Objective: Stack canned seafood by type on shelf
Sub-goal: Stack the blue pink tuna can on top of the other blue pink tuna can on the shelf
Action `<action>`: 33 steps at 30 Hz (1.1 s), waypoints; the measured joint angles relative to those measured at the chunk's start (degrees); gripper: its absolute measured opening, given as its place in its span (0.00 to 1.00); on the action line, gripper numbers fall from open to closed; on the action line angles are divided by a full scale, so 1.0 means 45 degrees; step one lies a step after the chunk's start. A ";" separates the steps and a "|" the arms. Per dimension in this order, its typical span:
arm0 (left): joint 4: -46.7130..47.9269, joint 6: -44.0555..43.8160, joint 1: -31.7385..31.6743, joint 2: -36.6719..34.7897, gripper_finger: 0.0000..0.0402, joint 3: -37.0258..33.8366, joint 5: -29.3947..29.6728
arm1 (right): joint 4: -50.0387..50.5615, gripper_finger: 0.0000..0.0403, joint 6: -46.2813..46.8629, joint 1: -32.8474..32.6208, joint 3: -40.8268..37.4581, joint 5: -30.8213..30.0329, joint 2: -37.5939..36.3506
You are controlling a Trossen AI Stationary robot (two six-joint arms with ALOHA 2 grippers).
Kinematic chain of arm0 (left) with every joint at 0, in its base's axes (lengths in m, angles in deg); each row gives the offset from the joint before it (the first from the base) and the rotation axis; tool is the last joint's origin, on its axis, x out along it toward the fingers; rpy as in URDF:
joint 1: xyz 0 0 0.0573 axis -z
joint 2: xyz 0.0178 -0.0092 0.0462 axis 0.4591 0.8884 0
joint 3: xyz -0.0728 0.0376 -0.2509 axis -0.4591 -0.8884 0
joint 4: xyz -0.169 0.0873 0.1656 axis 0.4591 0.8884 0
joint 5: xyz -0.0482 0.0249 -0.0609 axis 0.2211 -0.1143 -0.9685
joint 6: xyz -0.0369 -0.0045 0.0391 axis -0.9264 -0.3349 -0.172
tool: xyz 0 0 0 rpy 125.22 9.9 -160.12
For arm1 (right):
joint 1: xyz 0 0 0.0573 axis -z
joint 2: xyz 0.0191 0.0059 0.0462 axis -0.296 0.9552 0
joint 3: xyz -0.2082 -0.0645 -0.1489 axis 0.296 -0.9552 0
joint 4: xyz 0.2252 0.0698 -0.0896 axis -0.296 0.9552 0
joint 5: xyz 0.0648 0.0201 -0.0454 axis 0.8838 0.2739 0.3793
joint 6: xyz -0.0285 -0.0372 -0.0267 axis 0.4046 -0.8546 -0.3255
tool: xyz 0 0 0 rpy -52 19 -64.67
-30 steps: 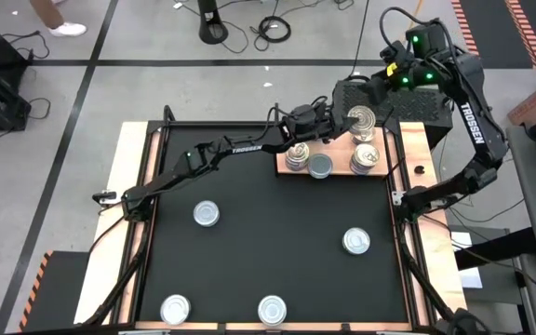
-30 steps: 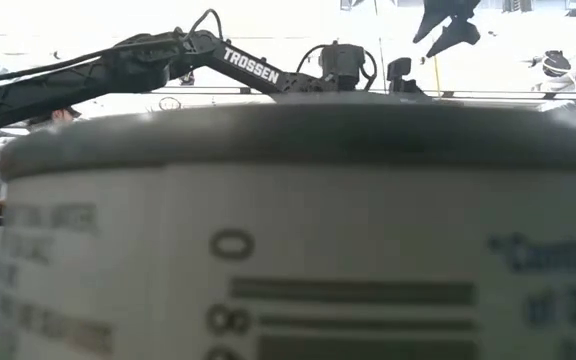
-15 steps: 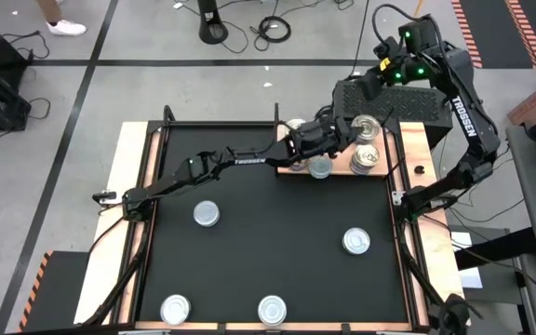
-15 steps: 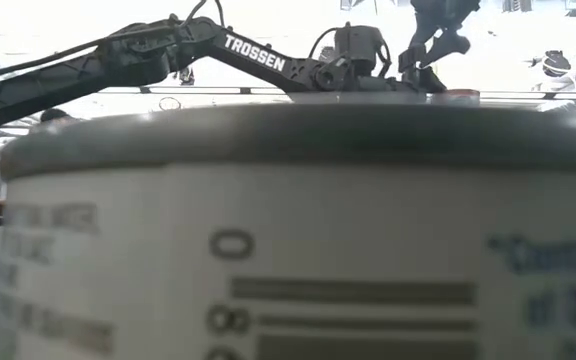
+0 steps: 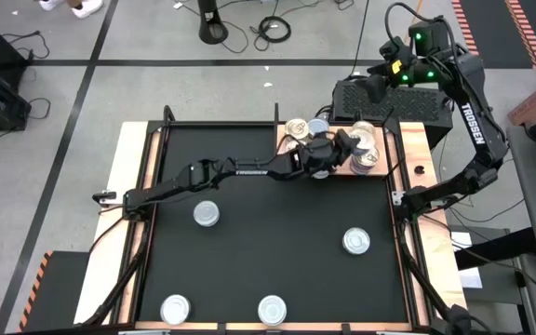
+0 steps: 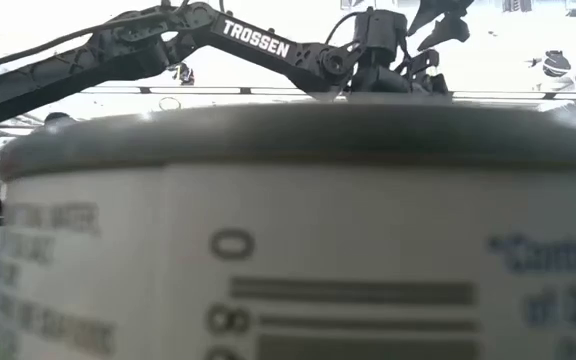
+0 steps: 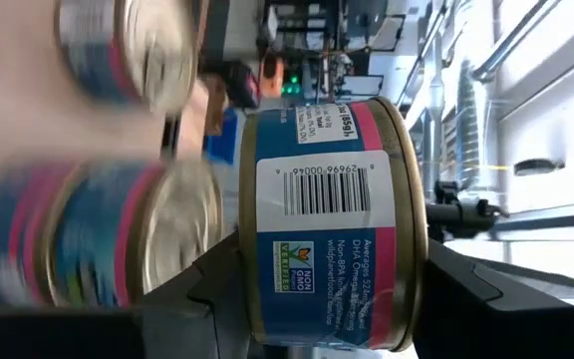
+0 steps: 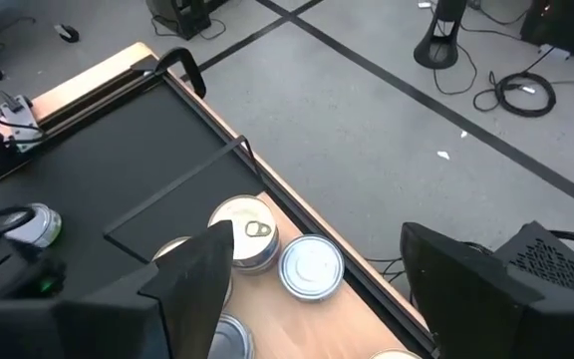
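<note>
Over the shelf (image 5: 408,149), left gripper (image 7: 317,289) clamps a blue-and-pink barcoded can (image 7: 332,219), "NON GMO" seal legible. "TROSSEN" marks both arms. Right gripper (image 8: 317,289) gapes empty above. Black tabletop (image 5: 268,233); grey taped floor.

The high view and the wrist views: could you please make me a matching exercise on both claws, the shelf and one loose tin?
Things:
1. left claw
2. right claw
3. shelf
4. loose tin

States:
A. open, nothing between its fingers
B. lying alone on the black mat, apart from the shelf
C. closed on a blue-and-pink labelled tin
D. at the table's far right, carrying several tins

Pairs: 1-C, 2-A, 3-D, 4-B
</note>
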 joint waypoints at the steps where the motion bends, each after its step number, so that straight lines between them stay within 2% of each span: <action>1: 0.0004 0.0433 -0.0082 0.0000 0.49 0.0000 0.0001 | 0.0000 0.70 0.0055 0.0000 0.0000 -0.0005 -0.0005; 6: 0.0018 0.1101 -0.0244 0.0000 0.49 0.0000 -0.0197 | 0.0130 0.70 0.0281 -0.0107 0.0000 -0.0007 0.0010; 10: -0.0278 0.1690 -0.0220 0.0184 0.49 0.0010 -0.1357 | 0.0311 0.70 0.0327 -0.0191 -0.0269 -0.0020 0.0000; 15: -0.0688 0.1565 -0.0114 0.0798 0.49 0.0009 -0.1994 | 0.0673 0.70 0.0350 -0.0253 -0.0972 -0.0023 0.0001; 26: -0.1484 0.1463 -0.0136 0.1059 0.49 0.0005 -0.2215 | 0.0675 0.70 0.0432 -0.0248 -0.1467 -0.0029 -0.0010; 33: -0.1721 0.1562 -0.0217 0.1064 0.71 0.0010 -0.2067 | 0.0673 0.70 0.0412 -0.0248 -0.1469 -0.0029 -0.0010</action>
